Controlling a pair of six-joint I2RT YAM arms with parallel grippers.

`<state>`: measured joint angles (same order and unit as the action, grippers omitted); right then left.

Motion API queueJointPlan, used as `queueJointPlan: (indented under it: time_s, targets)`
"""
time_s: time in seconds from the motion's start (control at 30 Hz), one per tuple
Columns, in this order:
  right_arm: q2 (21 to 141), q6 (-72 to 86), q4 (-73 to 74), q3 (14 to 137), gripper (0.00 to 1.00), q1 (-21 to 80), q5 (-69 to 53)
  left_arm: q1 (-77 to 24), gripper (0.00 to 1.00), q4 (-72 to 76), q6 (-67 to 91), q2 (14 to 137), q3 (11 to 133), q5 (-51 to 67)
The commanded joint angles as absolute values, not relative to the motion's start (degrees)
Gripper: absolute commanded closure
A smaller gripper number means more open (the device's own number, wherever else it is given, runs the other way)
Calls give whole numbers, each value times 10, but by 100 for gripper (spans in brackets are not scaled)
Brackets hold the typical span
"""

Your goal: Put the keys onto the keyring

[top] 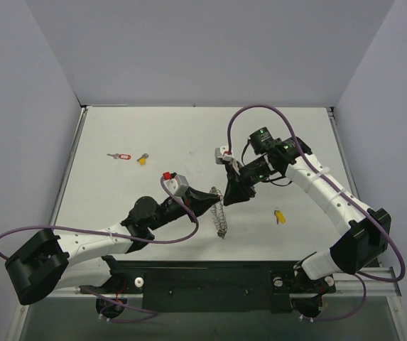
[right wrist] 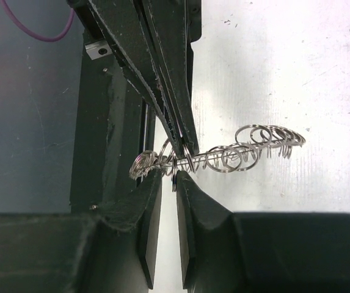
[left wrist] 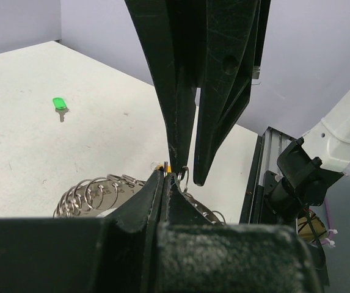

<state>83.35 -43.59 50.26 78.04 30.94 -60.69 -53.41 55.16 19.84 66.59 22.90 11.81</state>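
White tabletop (top: 104, 202), grey walls on three sides, seen from above. My left tool (top: 215, 199) is closed flat on a link partway along the keyring (top: 220, 217), whose chain of loops trails from the tips mostly toward 6 o'clock. My right tool (top: 230, 196) meets it tip to tip from 2 o'clock, jaws narrow, with a link at the gap; I cannot tell whether it is pinched. Loose keys: red-tagged key (top: 121, 156) and yellow key (top: 143, 159) side by side, well apart at 10 o'clock of the tools; second yellow key (top: 280, 216) at 3 o'clock; green key (left wrist: 58, 104) alone on the tabletop, left wrist view.
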Motion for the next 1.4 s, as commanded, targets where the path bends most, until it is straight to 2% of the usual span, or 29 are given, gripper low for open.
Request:
queueJointPlan:
  time_s: [0.0, 0.23, 0.47, 0.53, 0.63, 1.37]
  targets:
    - [835, -412, 488, 784, 88, 316, -613, -531, 100, 606, 208, 663, 233, 122]
    - [837, -407, 486, 783, 100, 322, -604, -530, 100, 606, 208, 658, 228, 118]
    - [826, -409, 491, 778, 100, 323, -595, -526, 100, 606, 212, 653, 218, 114]
    - [825, -411, 495, 778, 94, 323, -598, -525, 100, 608, 213, 653, 216, 114]
    - [827, -417, 497, 777, 90, 324, -599, -524, 100, 610, 215, 650, 214, 113]
    - [851, -446, 499, 770, 86, 341, -585, -520, 100, 602, 218, 626, 203, 109]
